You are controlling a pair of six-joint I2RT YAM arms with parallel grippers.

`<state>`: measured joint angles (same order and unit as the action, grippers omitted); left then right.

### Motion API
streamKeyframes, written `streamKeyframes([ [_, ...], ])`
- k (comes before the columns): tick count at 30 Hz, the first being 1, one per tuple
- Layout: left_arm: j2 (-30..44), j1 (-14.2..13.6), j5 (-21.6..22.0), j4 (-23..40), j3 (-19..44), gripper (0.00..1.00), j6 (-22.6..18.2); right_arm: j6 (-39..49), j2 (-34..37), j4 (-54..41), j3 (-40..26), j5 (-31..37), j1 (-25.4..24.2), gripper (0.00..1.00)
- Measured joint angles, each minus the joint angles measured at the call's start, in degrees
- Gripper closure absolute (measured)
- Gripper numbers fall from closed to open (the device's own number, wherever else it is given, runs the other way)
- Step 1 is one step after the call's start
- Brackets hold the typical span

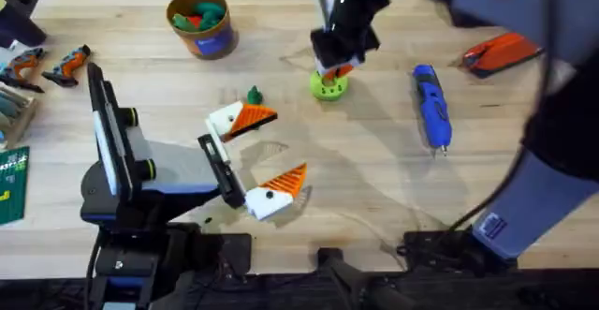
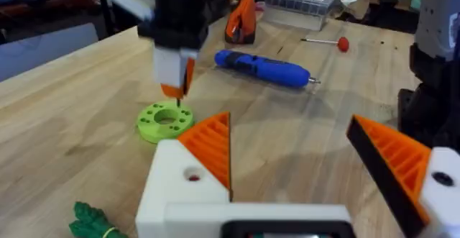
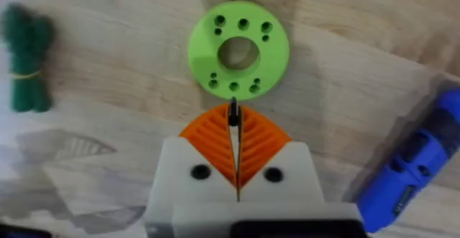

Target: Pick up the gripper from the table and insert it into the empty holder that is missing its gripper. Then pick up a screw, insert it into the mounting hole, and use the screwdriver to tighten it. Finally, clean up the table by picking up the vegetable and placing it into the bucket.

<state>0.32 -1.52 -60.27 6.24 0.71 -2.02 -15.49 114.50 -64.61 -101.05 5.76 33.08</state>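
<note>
bucket [image 1: 202,24], green and red pieces [image 1: 200,16] inside

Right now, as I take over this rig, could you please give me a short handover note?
Right gripper: shut on a small dark screw, held just over the lime-green disc.
Left gripper: open, holding nothing, low over the table on the near side of the disc.
Screwdriver: lying on the table, to the right of the disc.
Vegetable: on the table, left of the disc.
Bucket: far left, toy pieces inside.
Done: screw picked up.
Left: seat the screw, tighten it, put the vegetable in the bucket.
</note>
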Motion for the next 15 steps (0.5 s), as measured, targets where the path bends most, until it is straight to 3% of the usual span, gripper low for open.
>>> streamKeyframes([
  [8, 0.0, 0.0, 0.0, 0.0, 0.0, 0.015, 0.0, 4.4, -7.7, -5.8, -8.7, 0.0, 0.2, 0.995],
  [15, 0.0, 0.0, 0.0, 0.0, 0.0, 0.015, 0.0, 7.5, -12.6, -9.3, -10.1, -0.1, 0.8, 0.995],
])
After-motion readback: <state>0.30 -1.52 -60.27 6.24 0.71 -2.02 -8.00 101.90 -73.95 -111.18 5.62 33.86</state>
